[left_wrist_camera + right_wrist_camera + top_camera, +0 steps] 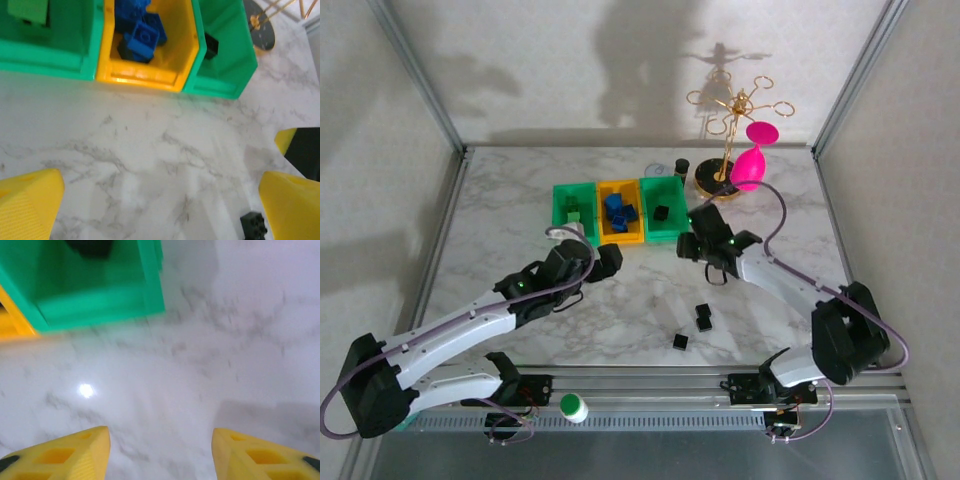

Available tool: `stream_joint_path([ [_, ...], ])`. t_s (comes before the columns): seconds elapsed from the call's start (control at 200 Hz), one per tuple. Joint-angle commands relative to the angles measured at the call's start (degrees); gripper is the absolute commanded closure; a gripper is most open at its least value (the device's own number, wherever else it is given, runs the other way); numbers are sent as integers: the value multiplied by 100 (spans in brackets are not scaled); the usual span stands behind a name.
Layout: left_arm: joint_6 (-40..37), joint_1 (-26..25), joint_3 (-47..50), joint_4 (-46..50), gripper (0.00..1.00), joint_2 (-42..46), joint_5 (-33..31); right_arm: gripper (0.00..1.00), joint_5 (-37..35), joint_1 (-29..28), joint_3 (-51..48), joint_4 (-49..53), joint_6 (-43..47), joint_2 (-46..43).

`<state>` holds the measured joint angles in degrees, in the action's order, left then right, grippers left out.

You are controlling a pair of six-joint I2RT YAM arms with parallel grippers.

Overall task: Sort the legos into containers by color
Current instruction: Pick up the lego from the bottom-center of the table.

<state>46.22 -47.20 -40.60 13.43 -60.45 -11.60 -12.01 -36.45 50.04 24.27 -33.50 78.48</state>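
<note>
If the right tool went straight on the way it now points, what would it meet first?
Probably the bare marble table. The right tool, jaws apart and empty, aims at tabletop just short of the right green bin, whose near corner lies up and left of that line. Depth is unclear.

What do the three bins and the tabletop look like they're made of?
Bins: likely moulded plastic, glossy; solid green and yellow-orange colour, soft highlights on the walls. Tabletop: marble-look, white with grey veins, polished enough to reflect a light spot; real stone or laminate can't be told.
</note>
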Motion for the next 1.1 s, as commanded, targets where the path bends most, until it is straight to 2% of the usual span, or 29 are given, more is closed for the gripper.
stream_joint_path([
  [0.0, 323, -275, 181, -171, 1, 75, -55, 43, -214, -223, -466, 573, -704, -364],
  [0.105, 412, -474, 211, -205, 0, 27, -127, 42, -182, -308, -852, 662, -965, -555],
  [0.165, 432, -561, 177, -187, 1, -17, -181, 41, -69, -549, -1021, 607, -1014, -606],
  [0.431, 467, -771, 35, -91, 0, -188, -376, 40, -144, -807, -1232, 656, -1194, -298],
  [1.096, 447, -808, 52, -62, 0, -345, -489, 49, -108, -1018, -1390, 590, -1239, 58],
])
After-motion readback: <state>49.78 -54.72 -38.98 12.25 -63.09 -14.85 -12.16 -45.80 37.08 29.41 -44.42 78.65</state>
